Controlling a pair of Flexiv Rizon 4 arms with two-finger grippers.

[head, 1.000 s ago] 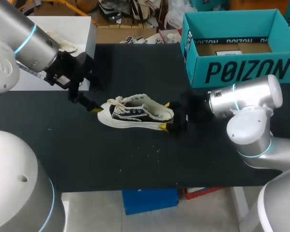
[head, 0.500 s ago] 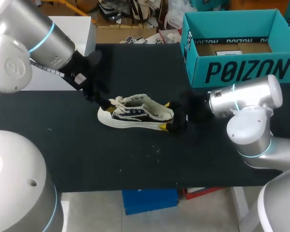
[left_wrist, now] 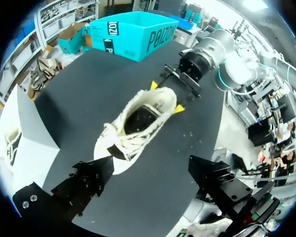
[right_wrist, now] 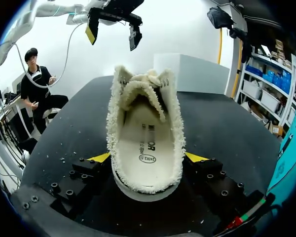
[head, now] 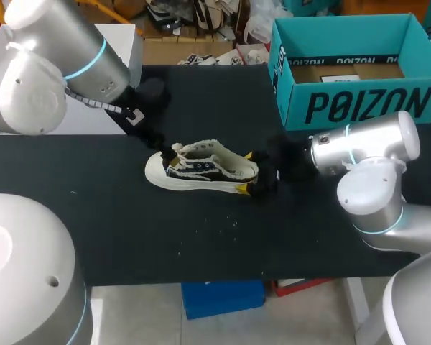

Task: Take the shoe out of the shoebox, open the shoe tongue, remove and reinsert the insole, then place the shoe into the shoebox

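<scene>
**Head view:** L arm has swung in from off the toe's left side. L claw now sits right over the toe/lace end of the shoe. Shoe hasn't shifted: it stands on its sole mid-table, well apart from the box. R claw is unchanged, w/ a yellow tip each side of the heel. Prob. meaning: shoe is out of the box, R pins it and L lines up for the tongue. So the tongue step is about to start, w/ insole work and re-boxing still to come. L fingers are too dark here to read.

**L wrist view:** This shows what the head view can't. L claw has its fingers wide apart, touching nothing, w/ toe & laces just ahead and between them. It also looks down into the shoe opening, w/ R claw at the far heel and the box beyond.

**R wrist view:** Closest look at the heel. Both yellow tips press the sides of the shoe, so R claw is clamped on it. This view best shows the insole lying flat inside. The tongue slumps over the throat, not yet pulled up. L claw hangs above the far toe end, fingers apart.
</scene>
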